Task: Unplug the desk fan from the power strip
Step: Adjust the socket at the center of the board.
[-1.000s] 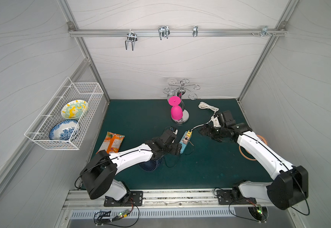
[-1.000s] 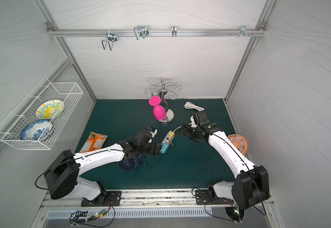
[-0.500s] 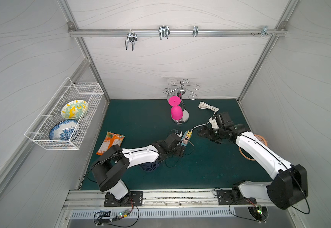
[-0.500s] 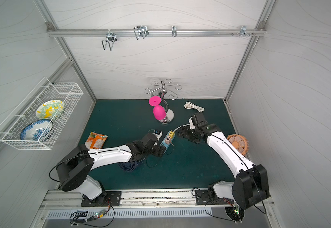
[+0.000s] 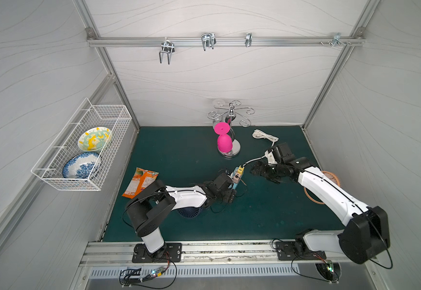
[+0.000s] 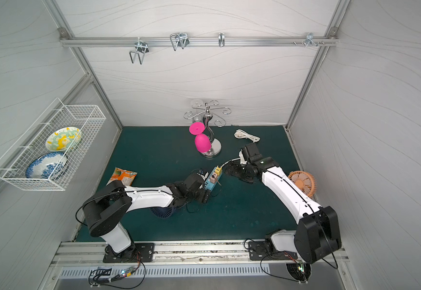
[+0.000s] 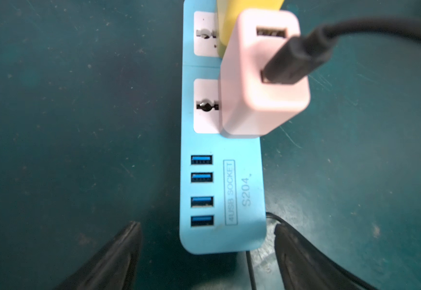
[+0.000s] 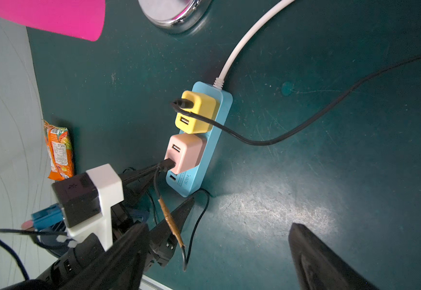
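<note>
Power strip point(image 7: 219, 238): light-blue, flat near table centre, pink adapter point(image 7: 262, 88) and yellow adapter point(image 8: 197, 111) seated.
Left gripper point(image 7: 207, 227): spread wide, straddling the USB end, gripping nothing; likely there to brace.
Right gripper point(image 8: 218, 226): wide apart, empty, poised beside the adapters, probably to pull.

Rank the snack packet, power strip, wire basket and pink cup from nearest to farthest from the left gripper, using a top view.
1. power strip, at the left gripper tips.
2. pink cup, toward the back.
3. snack packet, off to the left.
4. wire basket, mounted high, far left.
</note>
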Controlling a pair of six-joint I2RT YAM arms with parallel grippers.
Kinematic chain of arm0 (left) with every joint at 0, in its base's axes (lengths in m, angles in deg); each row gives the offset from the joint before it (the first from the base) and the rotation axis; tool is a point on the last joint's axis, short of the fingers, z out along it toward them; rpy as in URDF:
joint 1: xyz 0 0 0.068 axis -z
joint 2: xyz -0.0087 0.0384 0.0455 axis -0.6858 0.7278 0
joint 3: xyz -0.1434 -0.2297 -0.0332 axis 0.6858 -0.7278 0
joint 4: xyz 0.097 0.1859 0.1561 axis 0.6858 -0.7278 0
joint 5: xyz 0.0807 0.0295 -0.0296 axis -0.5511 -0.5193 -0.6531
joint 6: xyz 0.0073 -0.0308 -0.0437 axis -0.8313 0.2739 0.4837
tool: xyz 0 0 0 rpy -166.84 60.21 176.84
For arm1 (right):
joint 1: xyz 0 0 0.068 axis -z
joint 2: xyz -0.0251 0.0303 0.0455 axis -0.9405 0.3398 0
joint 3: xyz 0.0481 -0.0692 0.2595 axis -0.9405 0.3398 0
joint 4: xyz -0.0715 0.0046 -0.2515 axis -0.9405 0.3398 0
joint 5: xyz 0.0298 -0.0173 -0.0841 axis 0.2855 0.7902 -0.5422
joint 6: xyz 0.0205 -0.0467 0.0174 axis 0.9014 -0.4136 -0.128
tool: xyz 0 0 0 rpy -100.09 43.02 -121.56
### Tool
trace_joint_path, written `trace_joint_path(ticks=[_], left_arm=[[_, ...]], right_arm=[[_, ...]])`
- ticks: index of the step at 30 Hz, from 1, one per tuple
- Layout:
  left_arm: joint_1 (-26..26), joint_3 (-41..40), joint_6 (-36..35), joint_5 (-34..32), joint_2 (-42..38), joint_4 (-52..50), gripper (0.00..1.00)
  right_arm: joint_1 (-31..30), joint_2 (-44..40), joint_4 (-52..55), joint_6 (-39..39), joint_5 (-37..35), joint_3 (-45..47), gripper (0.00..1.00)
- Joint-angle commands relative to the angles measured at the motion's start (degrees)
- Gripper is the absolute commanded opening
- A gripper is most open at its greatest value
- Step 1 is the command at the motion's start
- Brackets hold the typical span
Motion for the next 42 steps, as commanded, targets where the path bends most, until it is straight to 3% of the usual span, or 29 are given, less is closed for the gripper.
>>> trace_joint_path(ticks=[1,6,19,30,36,39,42], left_arm=[[0.1,2.4,-1.7,-2.6,1.7,1.3,0.87],[0.0,5.7,-2.4,-8.4,3.6,-3.5,0.87],[0.1,2.2,-3.6,-3.2,2.9,6.8,0.78],[0.3,5.8,-4.6,-0.7,7.0,8.2,0.51],[0.7,9.2,-5.6,-0.5,9.2,9.0,0.45],[0.9,11.5,-6.5,-0.8,10.6,8.7,0.45],[1.0,12.0,-6.3,-1.9,10.8,8.7,0.63]], right_arm=[[-0.5,-0.4,1.4,0.3,-0.5,0.7,0.91],[-0.6,-0.4,1.0,0.6,-0.4,0.9,0.91],[-1.3,3.0,6.7,1.7,-4.2,-2.9,0.91],[-1.4,3.6,7.8,2.9,-4.9,-3.9,0.91],[-1.4,2.9,7.7,3.1,-5.9,-3.3,0.91],[-1.2,2.8,7.7,3.1,-6.3,-3.1,0.91],[-0.9,3.0,8.2,3.0,-6.5,-3.4,0.91]])
